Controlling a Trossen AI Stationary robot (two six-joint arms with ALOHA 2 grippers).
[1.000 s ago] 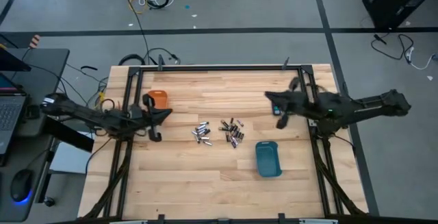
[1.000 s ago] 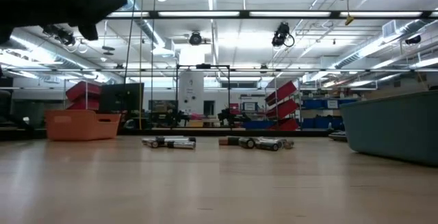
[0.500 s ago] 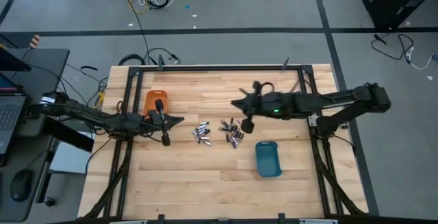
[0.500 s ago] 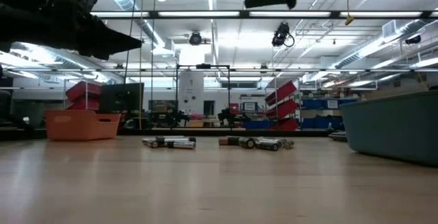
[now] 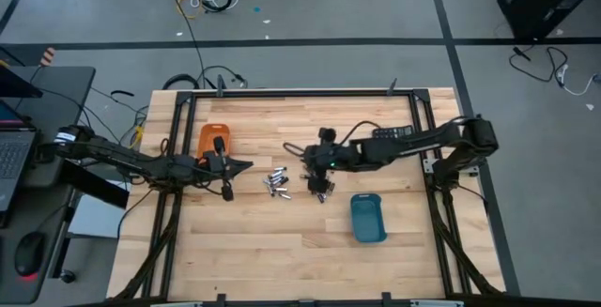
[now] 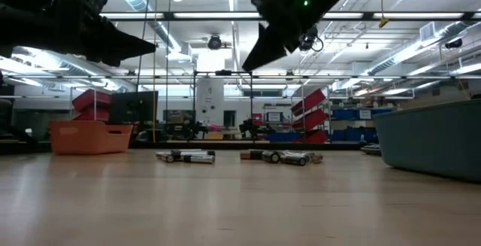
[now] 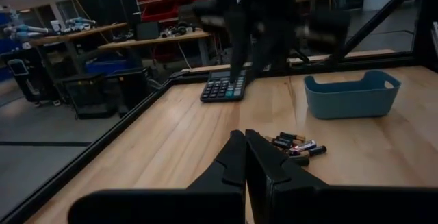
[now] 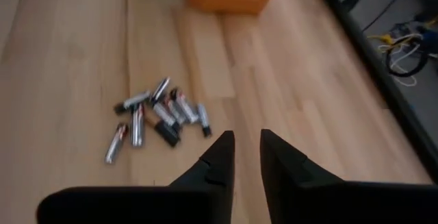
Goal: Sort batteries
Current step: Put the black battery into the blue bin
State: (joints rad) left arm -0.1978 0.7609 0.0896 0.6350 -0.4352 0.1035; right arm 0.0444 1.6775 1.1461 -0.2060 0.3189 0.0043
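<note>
A wooden table (image 5: 282,241) seen from straight above, with two dark robot arms reaching in from either side. Near the table's centre lie the batteries (image 5: 299,181), small silvery and dark cylinders in two loose clusters side by side, all flat on the wood. An orange tray (image 5: 214,138) sits at about ten o'clock from the batteries, well apart from them. A blue tray (image 5: 367,217) sits at about four o'clock from them, near the right-hand cluster. A black calculator (image 5: 391,132) lies at about two o'clock, partly under the right arm.

The left gripper (image 5: 246,164) hovers above the table at nine o'clock from the batteries, between them and the orange tray, its fingers pressed together and holding nothing. The right gripper (image 5: 293,147) hangs in the air just above the batteries at about twelve o'clock, its two fingers (image 8: 215,157) a small gap apart with nothing between them.

From table height, both arms hang clear of the table surface.
</note>
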